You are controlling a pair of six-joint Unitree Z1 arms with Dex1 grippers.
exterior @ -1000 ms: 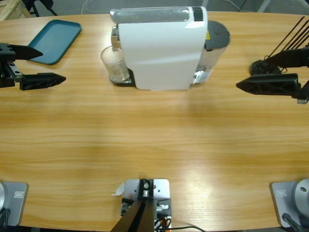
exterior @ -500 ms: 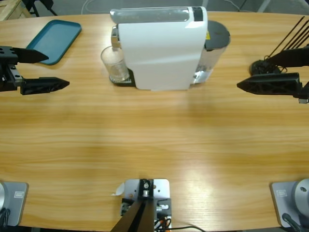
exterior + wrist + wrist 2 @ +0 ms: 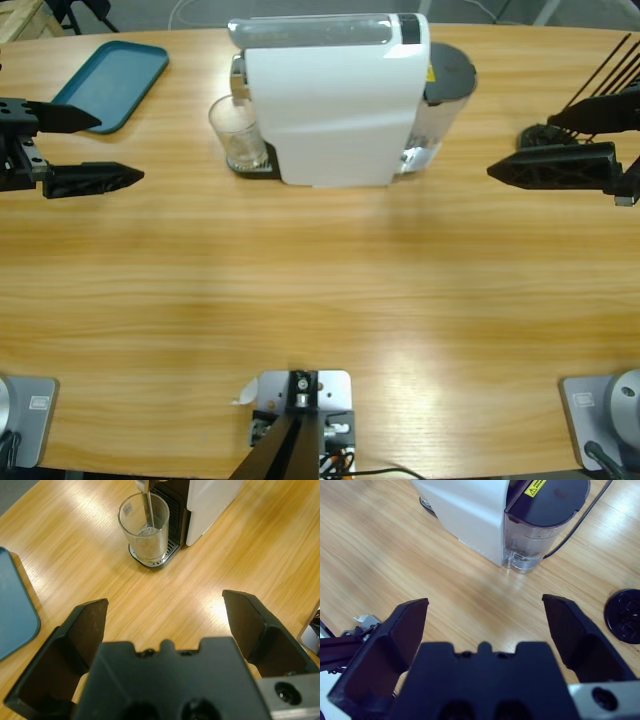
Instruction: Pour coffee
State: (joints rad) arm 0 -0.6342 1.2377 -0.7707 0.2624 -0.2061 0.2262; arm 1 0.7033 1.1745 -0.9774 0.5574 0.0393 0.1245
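Both pincers hang wide apart and unladen: left pincer (image 3: 85, 148) by the surface (image 3: 320, 290) edge, right pincer (image 3: 485, 625) opposite. Between them, the glass (image 3: 145, 527) (a stream falling in) holds shallow coffee (image 3: 148, 534) under the machine (image 3: 335, 100).

Count, items sitting on the tabletop (image 3: 320, 290): one white coffee machine (image 3: 335, 100) with one clear water tank (image 3: 535, 542); one glass tumbler (image 3: 145, 527); one teal tray (image 3: 112, 83); one round black disc (image 3: 625, 615). Two grippers showing: left (image 3: 95, 148), right (image 3: 500, 172).
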